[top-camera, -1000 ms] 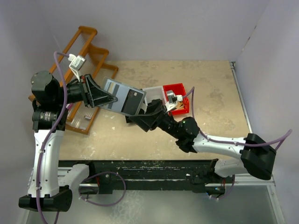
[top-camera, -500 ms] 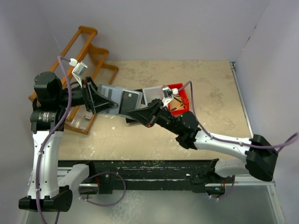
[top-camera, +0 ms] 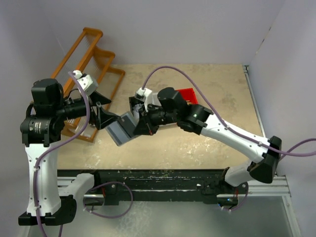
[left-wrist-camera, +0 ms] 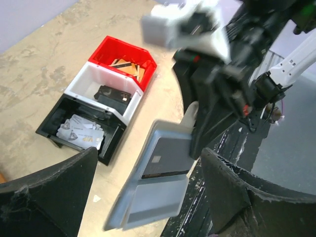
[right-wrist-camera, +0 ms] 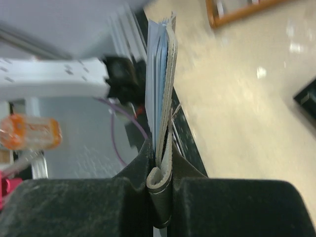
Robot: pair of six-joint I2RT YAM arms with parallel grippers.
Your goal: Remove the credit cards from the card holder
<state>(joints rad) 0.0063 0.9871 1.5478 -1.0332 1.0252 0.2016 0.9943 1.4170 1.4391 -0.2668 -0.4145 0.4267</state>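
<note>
Since a second ago the card holder (top-camera: 122, 130) has passed from the left hand (top-camera: 109, 118) to the right hand (top-camera: 138, 123), and it now hangs lower, nearer the front edge of the worktop (top-camera: 222, 103). The right hand's fingers are closed tight on the holder's folded edge. Its wrist camera sees the holder edge-on, with thin bluish layers inside the fold. The left hand is spread wide and grips nothing. From its wrist camera the holder floats between the parted fingers, lying open with its pale inner face showing. A dark rectangle with a small pale mark sits in one pocket; whether that is a card cannot be told. Farther back, a black bin (left-wrist-camera: 57, 116) holds several pale credit cards (left-wrist-camera: 79, 134), beside a white bin (left-wrist-camera: 81, 84) and a red bin (left-wrist-camera: 111, 47). Some cards therefore seem to be out already, and the holder probably still needs emptying.
</note>
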